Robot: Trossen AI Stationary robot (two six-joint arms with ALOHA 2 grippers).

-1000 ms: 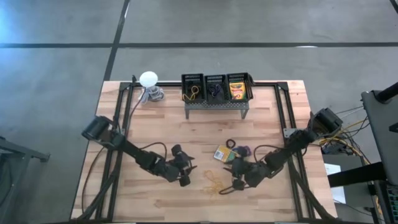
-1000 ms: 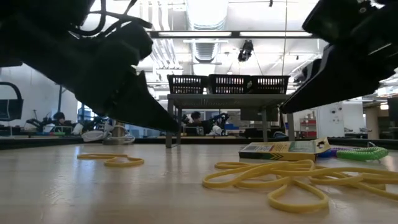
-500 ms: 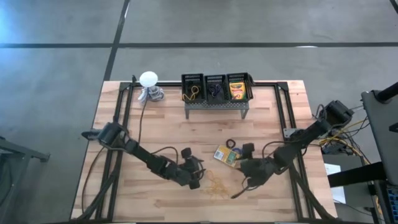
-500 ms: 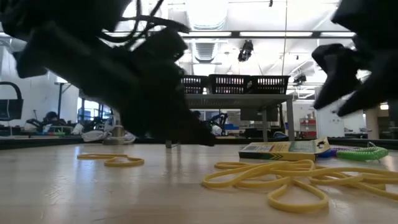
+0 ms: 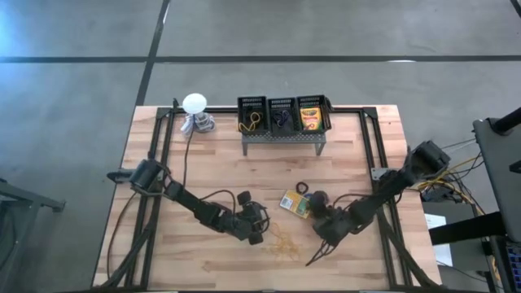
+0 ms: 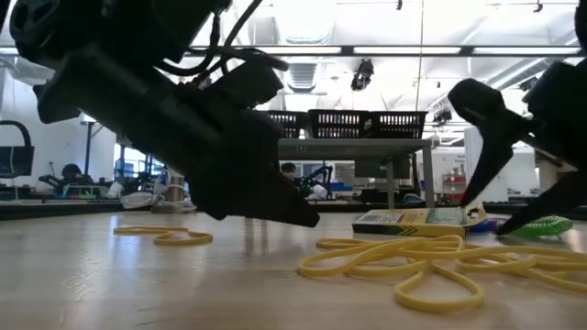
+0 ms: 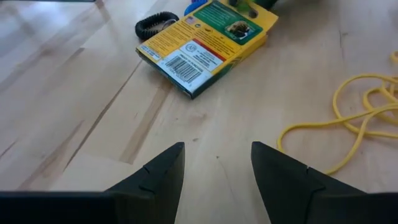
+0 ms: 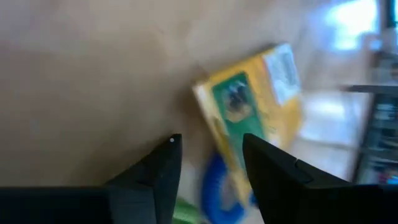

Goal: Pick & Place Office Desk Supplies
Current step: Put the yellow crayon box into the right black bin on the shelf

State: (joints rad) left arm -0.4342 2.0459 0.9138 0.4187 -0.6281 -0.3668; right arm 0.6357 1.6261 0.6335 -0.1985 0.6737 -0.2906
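A yellow-and-green crayon box (image 5: 295, 202) lies flat on the wooden table, with a black ring (image 5: 303, 188) and a purple coil (image 5: 320, 196) next to it. A heap of yellow rubber bands (image 5: 282, 242) lies nearer the front edge. My left gripper (image 5: 259, 235) stands open just left of the heap, low over the wood, pointing at the box (image 7: 205, 45). My right gripper (image 5: 319, 216) hangs open right of the box (image 8: 252, 109), tilted down, with nothing between its fingers. In the low view it (image 6: 514, 197) stands above a green coil (image 6: 541, 225).
A grey stand with three black baskets (image 5: 285, 116) sits at the far edge, holding a rubber band, dark items and a crayon box. A white ball-shaped object (image 5: 194, 102) stands far left. One more rubber band (image 6: 165, 237) lies apart on the table.
My left gripper has gone toward the table's right edge and a little down, up to the rubber band heap. My right gripper has rolled about its wrist and sunk lower beside the crayon box. The supplies on the table have stayed where they were.
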